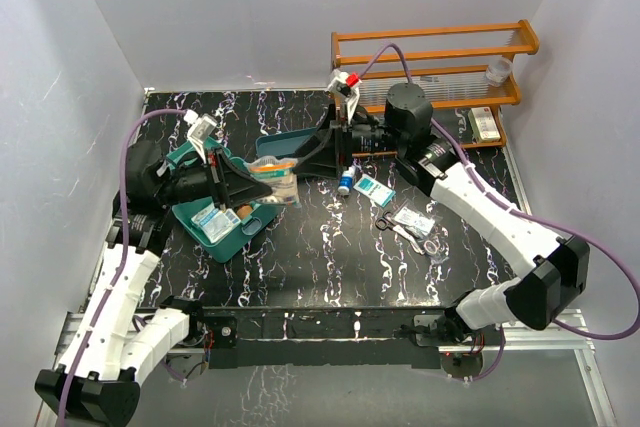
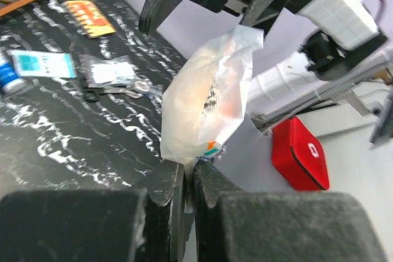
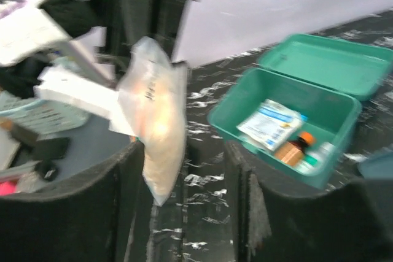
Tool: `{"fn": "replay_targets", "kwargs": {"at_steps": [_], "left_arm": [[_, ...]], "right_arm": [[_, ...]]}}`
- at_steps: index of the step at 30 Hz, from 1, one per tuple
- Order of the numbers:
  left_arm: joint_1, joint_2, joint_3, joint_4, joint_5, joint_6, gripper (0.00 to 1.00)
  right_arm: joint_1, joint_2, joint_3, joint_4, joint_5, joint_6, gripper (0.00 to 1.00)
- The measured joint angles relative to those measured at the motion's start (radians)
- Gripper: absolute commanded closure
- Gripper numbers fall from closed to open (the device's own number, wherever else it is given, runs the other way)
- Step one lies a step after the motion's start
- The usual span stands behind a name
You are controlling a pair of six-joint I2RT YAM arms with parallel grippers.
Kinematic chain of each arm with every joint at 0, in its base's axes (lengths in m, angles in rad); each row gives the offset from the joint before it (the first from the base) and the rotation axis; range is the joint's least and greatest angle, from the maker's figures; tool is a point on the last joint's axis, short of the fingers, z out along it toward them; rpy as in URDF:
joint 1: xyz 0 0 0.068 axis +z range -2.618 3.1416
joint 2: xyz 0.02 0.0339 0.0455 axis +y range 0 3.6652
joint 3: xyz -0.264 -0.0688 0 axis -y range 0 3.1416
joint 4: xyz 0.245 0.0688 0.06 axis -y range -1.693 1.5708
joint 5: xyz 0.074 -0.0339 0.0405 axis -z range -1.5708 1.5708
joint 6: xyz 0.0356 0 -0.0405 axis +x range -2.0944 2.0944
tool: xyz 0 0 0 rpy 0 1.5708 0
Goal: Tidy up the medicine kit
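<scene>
Left gripper [image 2: 187, 170] clamped on clear bag [image 2: 209, 102], just right of open medicine kit [image 3: 307, 99]; right gripper [image 3: 184, 157] half-open, bag unclamped between its fingers.

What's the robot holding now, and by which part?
The left gripper pinches a clear plastic bag by one edge; the right gripper stands open around it.

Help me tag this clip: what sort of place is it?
Probably a robotics lab test cell: plain white walls box in a marbled table, two arms bolted at its edge, a medicine kit staged.
</scene>
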Motion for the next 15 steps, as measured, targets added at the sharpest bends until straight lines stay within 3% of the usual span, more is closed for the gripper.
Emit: {"fn": "replay_targets", "kwargs": {"at_steps": [3,4,5,10,15], "left_arm": [[0.0,0.014,0.039,-0.124,-0.101,0.066,1.0],[0.0,0.032,0.058,-0.245,-0.235,0.11,0.99],[0.0,0.032,0.058,-0.245,-0.235,0.11,0.99],[0.0,0.073,0.058,-0.445,-0.536,0.11,0.99],[0.008,0.089,0.056,-0.583,-0.814,0.032,0.98]], "right_arm": [[-0.018,-0.016,-0.046,-0.029,0.129,-0.003,0.39],[-0.028,-0.029,-0.095,-0.069,0.279,-0.003,0.39],[-0.029,-0.029,-0.096,-0.072,0.287,-0.003,0.38],[-0.032,-0.038,-0.155,-0.128,0.489,0.0,0.38],[-0.032,-0.043,-0.213,-0.146,0.567,0.011,0.39]]}}
